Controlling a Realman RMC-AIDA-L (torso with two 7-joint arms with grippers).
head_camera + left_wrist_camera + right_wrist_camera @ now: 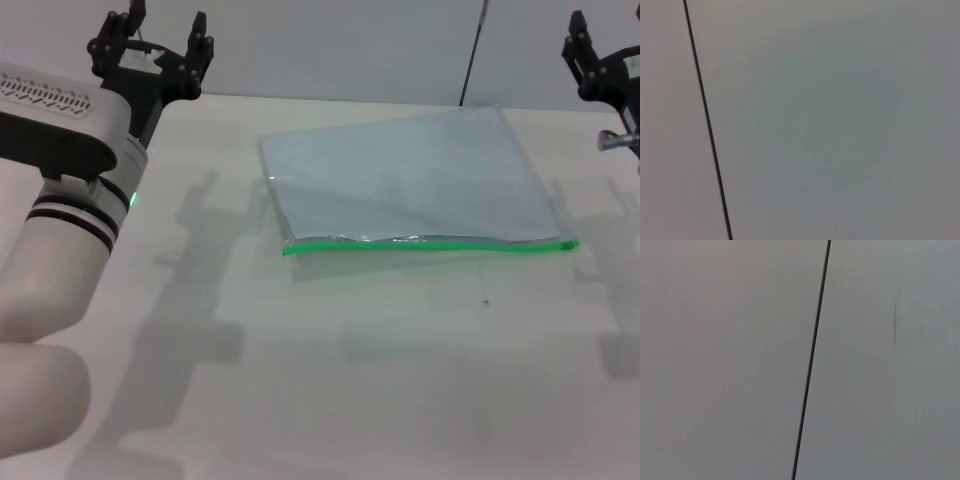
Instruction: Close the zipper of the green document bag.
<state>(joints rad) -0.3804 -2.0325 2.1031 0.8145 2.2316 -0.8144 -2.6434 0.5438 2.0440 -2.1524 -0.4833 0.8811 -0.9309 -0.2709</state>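
Observation:
The green document bag (410,175) lies flat on the white table (330,380), a translucent pale grey-blue pouch in the middle of the head view. Its zipper (430,243) is the bright green strip along the near long edge. The strip looks slightly thicker at its right end. Just behind the strip runs a wavy pale edge of the bag. My left gripper (160,28) is raised at the far left, well away from the bag, open and empty. My right gripper (590,55) is raised at the far right edge, partly cut off. Both wrist views show no bag.
A pale wall stands behind the table, crossed by a thin dark seam (707,125) (812,360). My left arm's white housing (60,130) fills the left side of the head view. A tiny dark speck (487,299) lies on the table in front of the bag.

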